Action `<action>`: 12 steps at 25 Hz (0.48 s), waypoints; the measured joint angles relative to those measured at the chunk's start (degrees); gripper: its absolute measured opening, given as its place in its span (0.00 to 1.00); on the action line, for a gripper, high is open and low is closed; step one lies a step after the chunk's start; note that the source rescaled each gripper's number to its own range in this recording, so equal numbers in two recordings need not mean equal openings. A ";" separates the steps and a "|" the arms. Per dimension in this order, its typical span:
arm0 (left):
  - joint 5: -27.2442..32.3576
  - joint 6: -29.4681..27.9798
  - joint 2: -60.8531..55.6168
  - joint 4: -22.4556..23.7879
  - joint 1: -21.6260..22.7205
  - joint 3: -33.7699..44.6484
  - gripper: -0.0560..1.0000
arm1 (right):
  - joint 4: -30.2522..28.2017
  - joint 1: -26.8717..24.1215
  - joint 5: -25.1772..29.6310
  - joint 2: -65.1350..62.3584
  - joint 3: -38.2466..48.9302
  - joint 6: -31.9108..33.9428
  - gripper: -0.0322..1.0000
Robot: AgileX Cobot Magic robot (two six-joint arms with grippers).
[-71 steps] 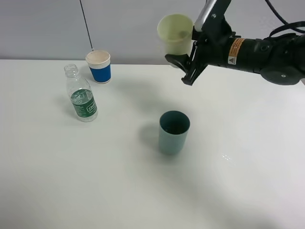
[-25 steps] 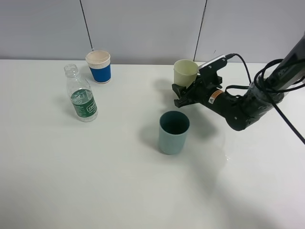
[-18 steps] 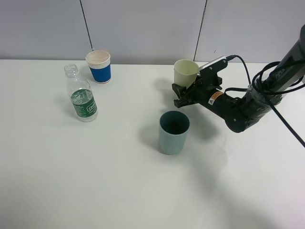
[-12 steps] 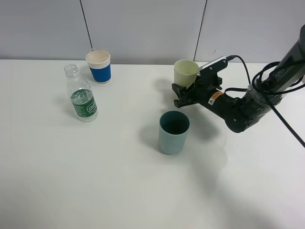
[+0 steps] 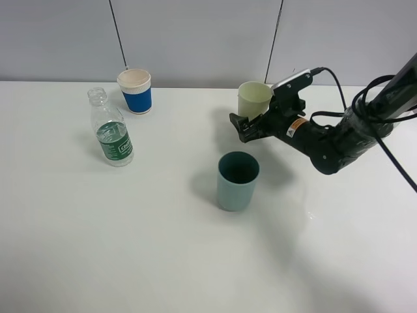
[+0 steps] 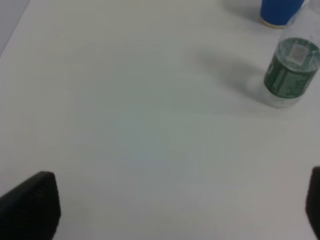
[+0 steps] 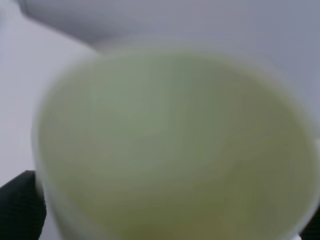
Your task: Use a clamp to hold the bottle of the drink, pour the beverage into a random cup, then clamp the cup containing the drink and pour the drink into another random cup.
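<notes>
Yellow-green cup (image 5: 254,100) upright on table (image 5: 130,248), behind teal cup (image 5: 238,180), apart. Right gripper (image 5: 251,124) around its base, jaws spread, cup released. Back straight out, level, no rim clip. Left gripper: only spread fingertips (image 6: 30,207) visible, empty.

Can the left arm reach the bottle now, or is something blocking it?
Probably yes. The bottle stands upright on the bare table ahead of the left jaws, which are open; only the paper cup stands behind it.

White table (image 5: 98,248) bears bottle (image 5: 112,134), paper cup (image 5: 135,91), teal cup (image 5: 237,180), yellow-green cup (image 5: 253,100).
</notes>
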 joint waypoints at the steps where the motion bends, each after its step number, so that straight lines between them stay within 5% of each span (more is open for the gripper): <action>1: 0.00 0.00 0.00 0.00 0.00 0.00 1.00 | -0.05 0.00 1.17 -1.75 0.01 0.00 0.96; 12: 0.00 0.00 0.00 0.00 0.00 0.00 1.00 | 2.68 0.00 22.90 -26.29 0.13 1.10 0.97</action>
